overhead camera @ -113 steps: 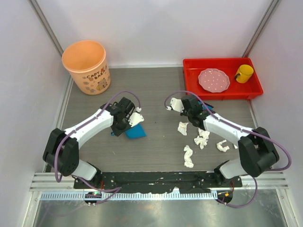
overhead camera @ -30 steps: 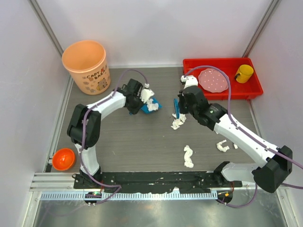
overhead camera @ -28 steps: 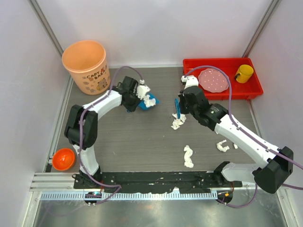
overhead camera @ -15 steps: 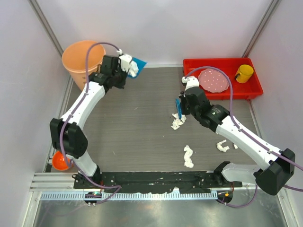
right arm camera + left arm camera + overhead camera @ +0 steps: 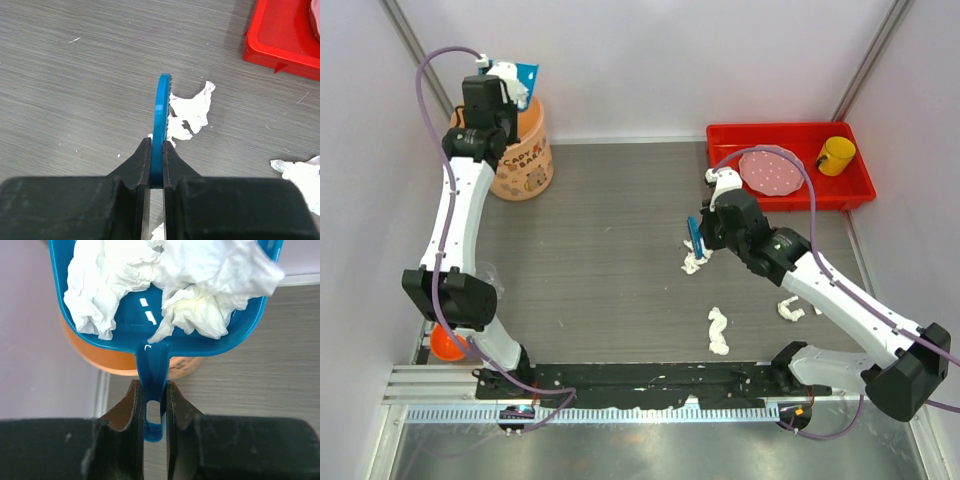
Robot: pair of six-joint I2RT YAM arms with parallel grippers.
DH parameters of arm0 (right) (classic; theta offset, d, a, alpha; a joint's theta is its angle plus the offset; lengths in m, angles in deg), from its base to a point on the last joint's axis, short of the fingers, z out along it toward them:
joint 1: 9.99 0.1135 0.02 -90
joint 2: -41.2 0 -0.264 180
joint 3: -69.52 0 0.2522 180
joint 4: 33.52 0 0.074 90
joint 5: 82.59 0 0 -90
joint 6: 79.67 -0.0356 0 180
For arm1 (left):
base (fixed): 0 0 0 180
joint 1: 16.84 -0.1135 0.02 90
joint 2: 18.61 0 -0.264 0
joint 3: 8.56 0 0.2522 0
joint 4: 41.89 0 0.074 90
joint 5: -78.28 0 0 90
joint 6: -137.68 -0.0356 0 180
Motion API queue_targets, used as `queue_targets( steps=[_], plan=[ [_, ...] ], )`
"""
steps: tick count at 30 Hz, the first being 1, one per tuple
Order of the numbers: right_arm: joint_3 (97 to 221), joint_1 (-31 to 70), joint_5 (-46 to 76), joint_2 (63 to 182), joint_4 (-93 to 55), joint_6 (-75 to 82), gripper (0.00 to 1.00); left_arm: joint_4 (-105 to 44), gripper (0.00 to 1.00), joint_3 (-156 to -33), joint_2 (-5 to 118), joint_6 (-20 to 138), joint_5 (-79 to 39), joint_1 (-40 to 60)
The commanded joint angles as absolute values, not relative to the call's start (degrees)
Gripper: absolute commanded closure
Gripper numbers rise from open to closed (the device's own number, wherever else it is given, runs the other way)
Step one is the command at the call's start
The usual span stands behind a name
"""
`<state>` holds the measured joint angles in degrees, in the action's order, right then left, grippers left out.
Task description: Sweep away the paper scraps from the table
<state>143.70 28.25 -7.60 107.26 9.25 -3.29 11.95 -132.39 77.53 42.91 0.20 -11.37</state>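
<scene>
Three loose paper scraps [image 5: 718, 330] lie on my worktop [image 5: 600, 290]: a long wad nearest my bases, a second wad [image 5: 790, 309] to its right beside my right forearm, and a third wad [image 5: 694, 261] farther out, where I see the thin blue brush [image 5: 161, 110]. My right hand [image 5: 156, 150] is pressed tight on that brush, holding it on edge; whether the bristles touch the third wad I cannot tell. By my left arm's base, a small orange bowl [image 5: 444, 345] peeks out at the worktop's edge. Farther back, my left hand [image 5: 152, 392] pinches the handle of a blue dustpan [image 5: 144, 310], held high over the orange bucket [image 5: 525, 160] in the far left corner, and big crumpled white wads [image 5: 200, 300] rest in the pan. At the far right a red tray [image 5: 725, 165] holds a pink plate [image 5: 772, 170] and a yellow cup [image 5: 836, 154]
</scene>
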Motion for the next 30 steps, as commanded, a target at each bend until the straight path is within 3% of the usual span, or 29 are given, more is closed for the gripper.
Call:
queue_targets(
  steps=[1,11,16,22,24,30],
  plan=[
    [143.5,28.3,-6.3,104.7,8.5,-3.1,0.99,13.7,1.0,-136.1,79.6,37.0,11.6,-12.4],
    [142.1,28.3,-4.3,103.1,8.5,-4.2,0.99,0.4,1.0,-129.6,85.3,9.4,41.1,-11.9],
    [141.7,28.4,-2.9,103.3,7.3,-4.9,0.99,-27.4,1.0,-122.9,88.5,-11.2,50.4,-11.2],
    [142.4,28.4,-2.2,103.3,7.2,-4.9,0.99,-76.1,1.0,-110.1,92.3,-53.2,48.4,-9.6],
    [143.1,28.4,-1.7,103.5,6.8,-4.9,0.99,-84.9,1.0,-108.9,94.4,-61.6,46.8,-9.6],
    [144.1,28.4,-0.5,105.1,6.5,-4.7,0.99,-91.3,1.0,-109.9,95.9,-67.1,42.6,-9.6]
  ],
)
